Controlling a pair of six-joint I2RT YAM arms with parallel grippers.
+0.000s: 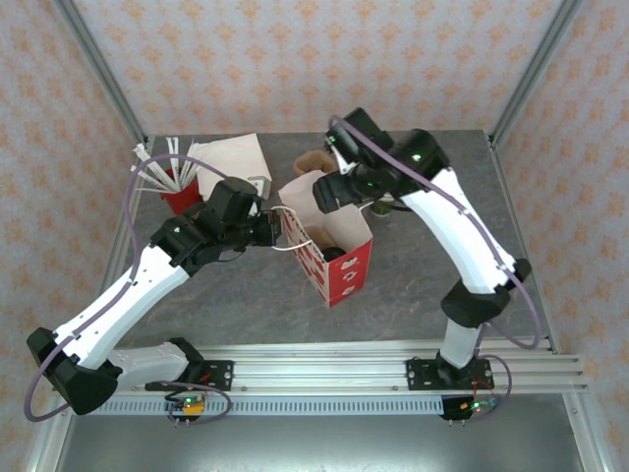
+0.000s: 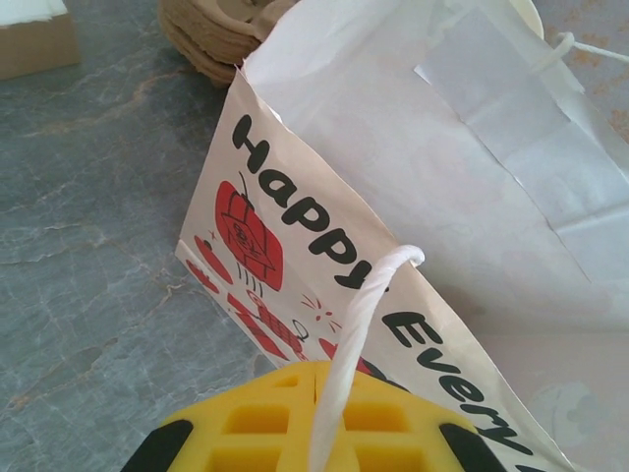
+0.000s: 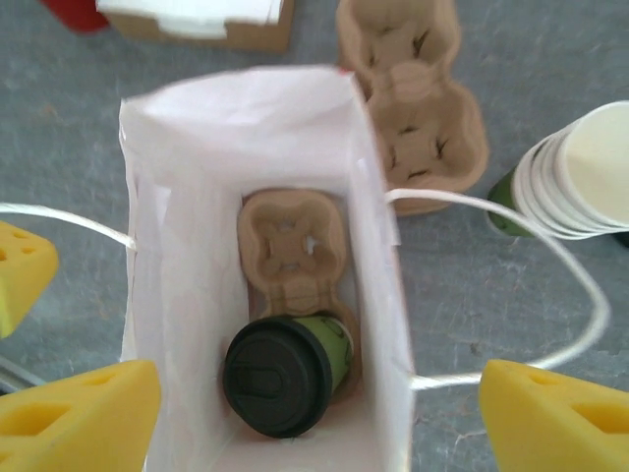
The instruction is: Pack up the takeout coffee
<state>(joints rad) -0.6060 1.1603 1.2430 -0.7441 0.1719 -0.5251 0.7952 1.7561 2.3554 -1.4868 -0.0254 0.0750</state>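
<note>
Well, the packing looks all but done. The takeout coffee stands inside the paper bag, lid up, low in the middle of the right wrist view. It sits in the nearer pocket of a pulp carrier that lies on the bag's floor; the carrier's other pocket is empty.

The right hand hangs over the bag's mouth with its fingers spread wide and nothing between them, one at each lower corner of that frame. The left hand is closed tight on a white cord handle at the bottom of its own view, pulling that side of the bag taut so the mouth stays open. The bag rests on the grey surface.

My guess is that this is the moment just after the cup is set down. What comes next is mostly a clean exit: the right hand needs to rise straight out. The bag's other handle loop curls close beside its right-side finger, so a sideways move could hook it and tip the bag. Only then should the left hand let go of its cord.

A stack of spare carriers and a stack of cups stand outside the bag, upper right.
</note>
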